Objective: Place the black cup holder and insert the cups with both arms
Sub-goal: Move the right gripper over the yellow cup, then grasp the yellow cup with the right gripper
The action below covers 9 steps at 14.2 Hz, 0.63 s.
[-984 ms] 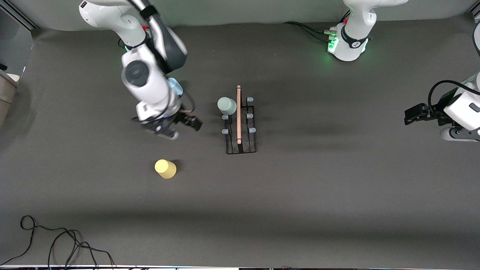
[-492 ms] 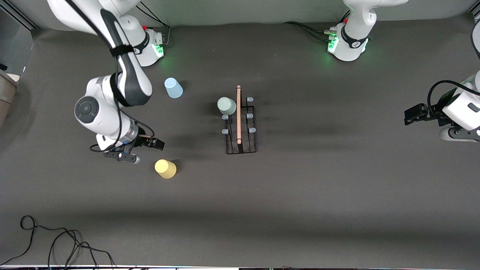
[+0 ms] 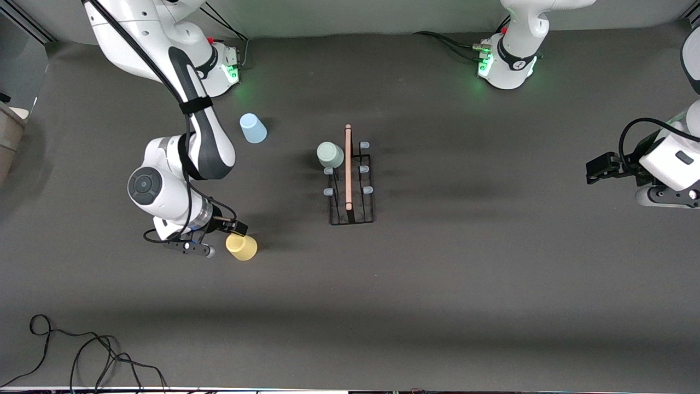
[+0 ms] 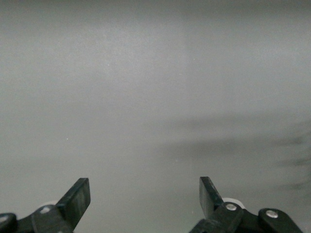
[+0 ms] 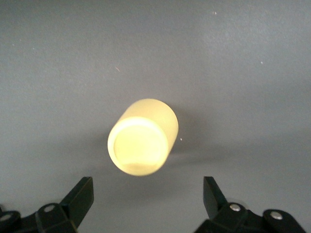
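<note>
Currently right gripper [image 3: 223,237] beside yellow cup [image 3: 241,247], fingers apart, left gripper [image 4: 145,194] waiting, fingers apart too.

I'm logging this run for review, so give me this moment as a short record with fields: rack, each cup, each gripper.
rack: black cup holder stands mid-table
grey-green cup: upside down on a rack prong at the end nearer the robots' bases
blue cup: upside down on the table, toward the right arm's end
yellow cup: upside down on the table, nearer the front camera than the blue cup
right gripper: open, beside the yellow cup, not gripping it
left gripper: open, empty, waiting at the left arm's end
</note>
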{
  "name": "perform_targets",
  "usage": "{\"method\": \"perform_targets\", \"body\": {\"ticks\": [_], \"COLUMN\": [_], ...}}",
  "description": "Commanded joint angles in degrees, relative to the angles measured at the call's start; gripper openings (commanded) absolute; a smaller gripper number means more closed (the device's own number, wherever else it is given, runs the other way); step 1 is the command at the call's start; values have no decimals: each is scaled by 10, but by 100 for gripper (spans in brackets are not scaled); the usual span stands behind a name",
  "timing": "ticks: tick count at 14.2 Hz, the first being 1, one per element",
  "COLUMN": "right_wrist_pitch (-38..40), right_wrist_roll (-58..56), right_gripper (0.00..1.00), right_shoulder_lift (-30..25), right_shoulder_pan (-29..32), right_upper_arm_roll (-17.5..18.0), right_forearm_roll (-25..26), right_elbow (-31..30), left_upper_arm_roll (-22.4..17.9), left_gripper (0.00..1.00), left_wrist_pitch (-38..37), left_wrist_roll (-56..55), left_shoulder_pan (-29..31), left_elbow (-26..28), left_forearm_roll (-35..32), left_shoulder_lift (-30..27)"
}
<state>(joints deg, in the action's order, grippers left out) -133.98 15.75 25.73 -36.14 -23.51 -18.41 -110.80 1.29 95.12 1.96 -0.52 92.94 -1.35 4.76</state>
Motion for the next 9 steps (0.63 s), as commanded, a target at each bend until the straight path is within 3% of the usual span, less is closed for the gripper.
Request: {"method": "perform_targets", "body": {"ticks": [1, 9], "right_wrist_pitch": [3, -16], "right_wrist_roll": [-19, -19], "right_gripper": [100, 100], "right_shoulder_lift": [27, 79], "right_shoulder_pan": [8, 12], "right_upper_arm_roll": [-2, 0], "right_forearm_roll": [-22, -38], "right_elbow": [35, 63], "left_upper_arm_roll": [-3, -4], "left_gripper": [100, 100], "left_wrist_pitch": [6, 37], "left_wrist_roll": [-4, -2], "left_shoulder_pan": [-4, -2], "left_elbow": [5, 5], "left_forearm_roll": [-10, -10], "left_shoulder_lift": [-5, 3]}}
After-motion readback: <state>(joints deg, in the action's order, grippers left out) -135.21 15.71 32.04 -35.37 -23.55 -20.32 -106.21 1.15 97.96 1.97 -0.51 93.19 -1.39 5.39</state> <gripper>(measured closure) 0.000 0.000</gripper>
